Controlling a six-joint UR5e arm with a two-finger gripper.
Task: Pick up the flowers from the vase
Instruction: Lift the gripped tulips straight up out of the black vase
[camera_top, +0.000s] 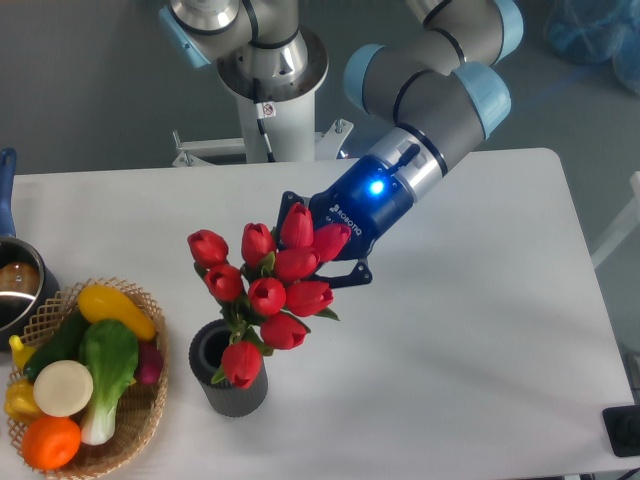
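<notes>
The flowers (268, 295), a bunch of red tulip buds with green leaves, stand in the vase (236, 395) near the table's front, leaning up and to the right. The vase is a small dark grey ribbed cylinder; one bud hangs over its mouth. My gripper (308, 250) reaches in from the upper right, level with the top buds and right behind them. Its black finger links show on either side of the bunch. The buds hide the fingertips, so I cannot tell whether they grip the flowers.
A wicker basket (140, 420) of toy vegetables sits at the front left, close to the vase. A metal pot (15, 290) with a blue handle is at the left edge. The arm's base (270, 90) stands behind the table.
</notes>
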